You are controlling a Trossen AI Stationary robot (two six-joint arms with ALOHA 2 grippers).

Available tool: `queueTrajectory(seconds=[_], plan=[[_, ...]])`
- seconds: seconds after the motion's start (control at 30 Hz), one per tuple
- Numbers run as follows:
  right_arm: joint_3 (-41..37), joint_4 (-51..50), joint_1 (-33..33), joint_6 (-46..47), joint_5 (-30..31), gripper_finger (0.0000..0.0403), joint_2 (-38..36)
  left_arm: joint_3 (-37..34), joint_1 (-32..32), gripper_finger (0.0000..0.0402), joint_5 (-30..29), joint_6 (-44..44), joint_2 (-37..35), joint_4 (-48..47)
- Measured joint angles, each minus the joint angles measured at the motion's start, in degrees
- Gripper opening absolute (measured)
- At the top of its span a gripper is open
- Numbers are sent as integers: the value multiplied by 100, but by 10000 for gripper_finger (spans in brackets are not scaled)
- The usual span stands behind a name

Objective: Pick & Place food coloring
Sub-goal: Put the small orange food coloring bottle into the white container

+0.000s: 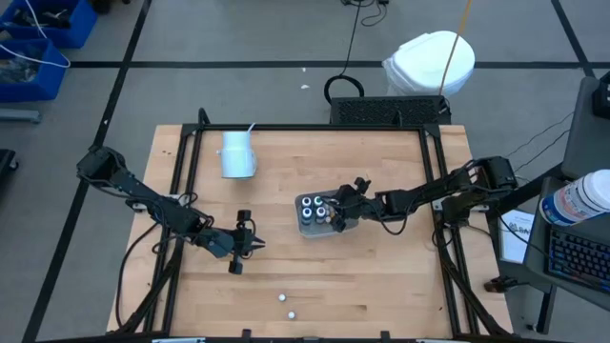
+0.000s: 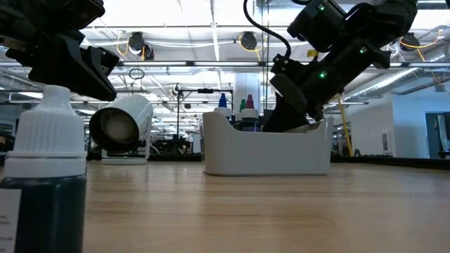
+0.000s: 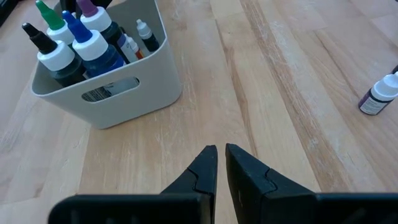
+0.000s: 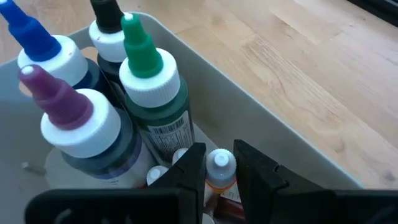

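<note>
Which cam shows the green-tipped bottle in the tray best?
Right wrist view: the green-tipped, white-collared dark bottle shows up large, label visible, standing in the grey tray. Left wrist view shows it small and far off. Low view shows only its tip above the tray wall. High view shows only small caps.

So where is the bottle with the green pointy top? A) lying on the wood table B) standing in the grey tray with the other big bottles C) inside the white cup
B: the green-topped bottle stands upright inside the grey tray, next to the purple-topped bottle and blue-topped bottle.
</note>
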Motion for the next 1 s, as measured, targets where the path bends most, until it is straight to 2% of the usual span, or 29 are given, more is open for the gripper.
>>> queueTrajectory(seconds=[0.3, 1.0], plan=[[-2, -138, 11, 65, -103, 59, 4, 0, 0, 42, 0, -20, 0, 0], [-7, -437, 211, 358, 452, 59, 11, 0, 0, 42, 1, -26, 0, 0]])
